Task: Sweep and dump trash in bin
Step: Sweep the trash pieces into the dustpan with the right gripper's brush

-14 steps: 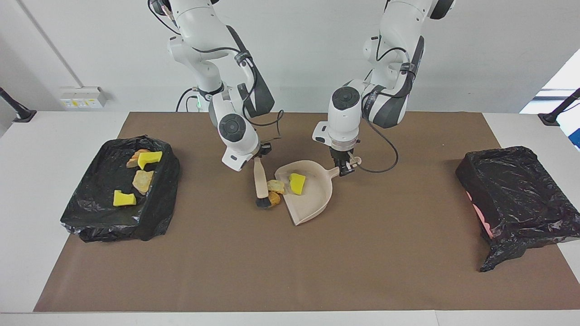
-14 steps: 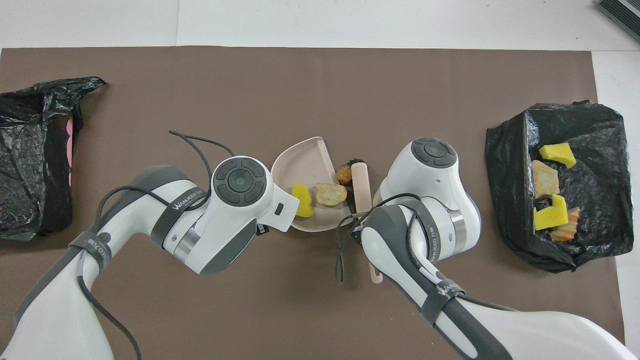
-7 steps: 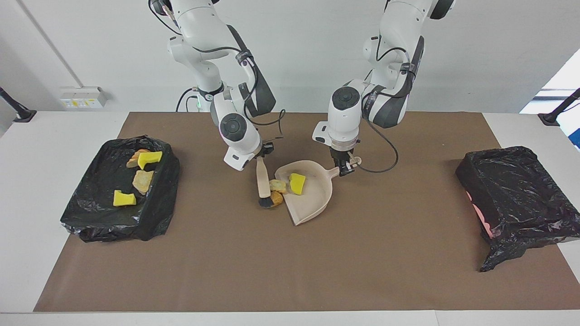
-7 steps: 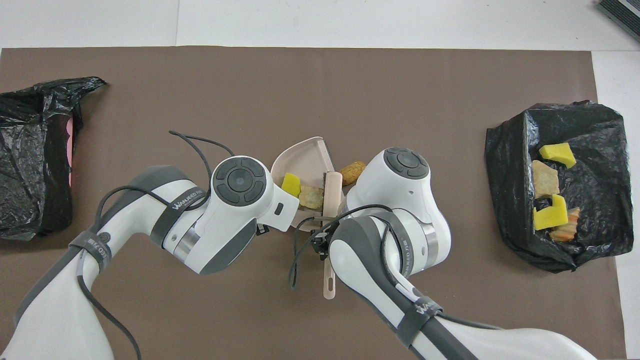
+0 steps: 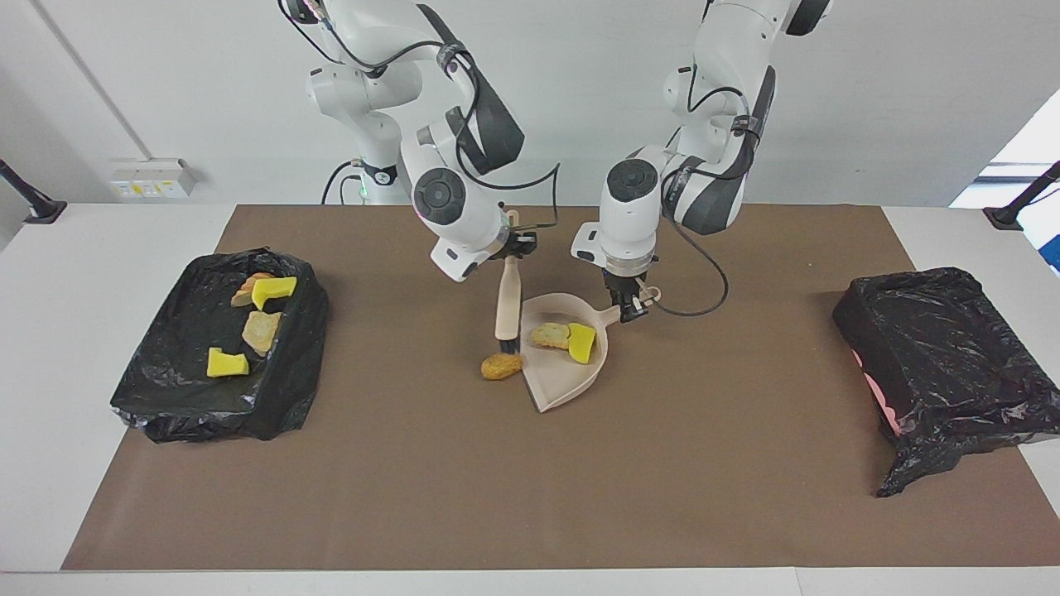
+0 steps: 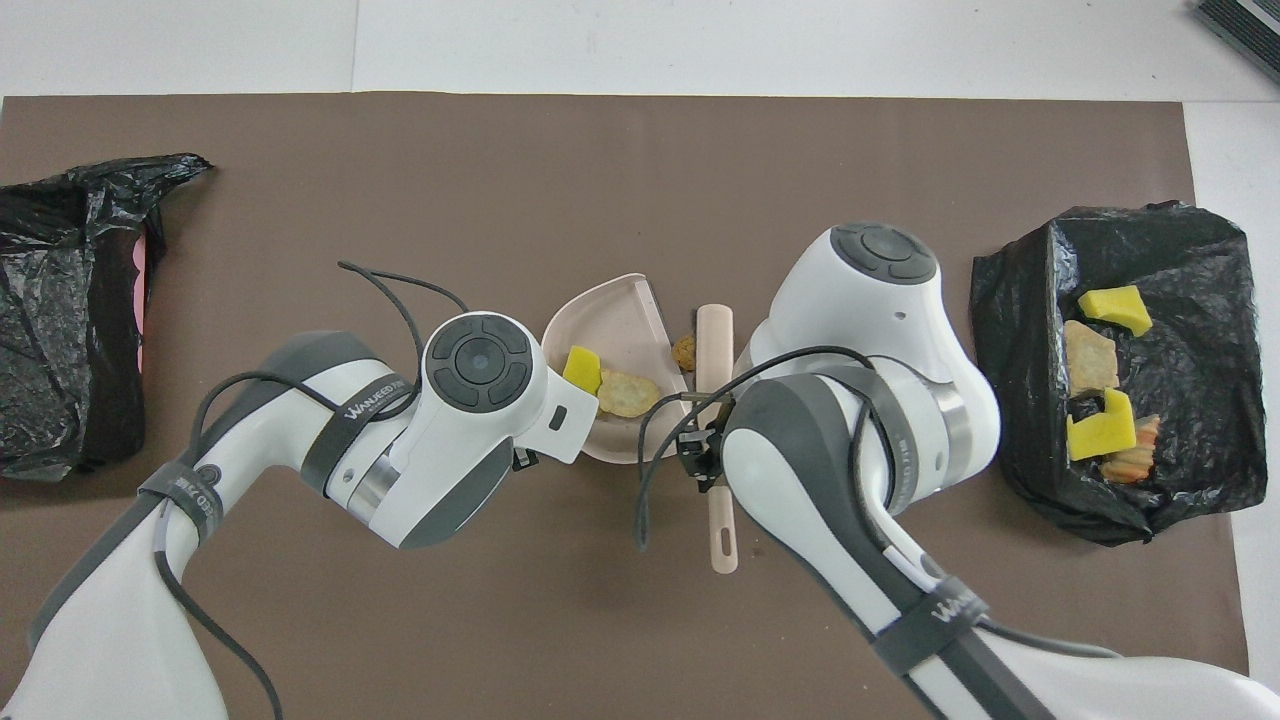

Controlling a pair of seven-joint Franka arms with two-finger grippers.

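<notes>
The beige dustpan (image 5: 567, 382) (image 6: 612, 312) lies mid-mat. My left gripper (image 5: 633, 308) is shut on its handle; in the overhead view the wrist hides it. A bread slice (image 5: 551, 335) (image 6: 628, 393) and a yellow sponge chunk (image 5: 583, 343) (image 6: 580, 368) lie in the pan. My right gripper (image 5: 515, 248) (image 6: 698, 458) is shut on the beige brush (image 5: 506, 302) (image 6: 715, 340), held nearly level above the mat with its bristles at the pan's open lip. An orange lump (image 5: 501, 367) (image 6: 685, 349) lies on the mat just outside the lip. Several trash pieces lie in the black-bagged bin (image 5: 290, 331) (image 6: 1190, 300).
A second black-bagged bin (image 5: 944, 356) (image 6: 60, 320) stands at the left arm's end of the table, showing no trash. The brown mat (image 5: 530, 480) covers most of the table. A cable loops from each wrist near the dustpan.
The brush swept toward the dustpan, pushing the bread slice and sponge deeper in. My right gripper rose, lifting the brush. The orange lump stayed on the mat. The left gripper stayed still.
</notes>
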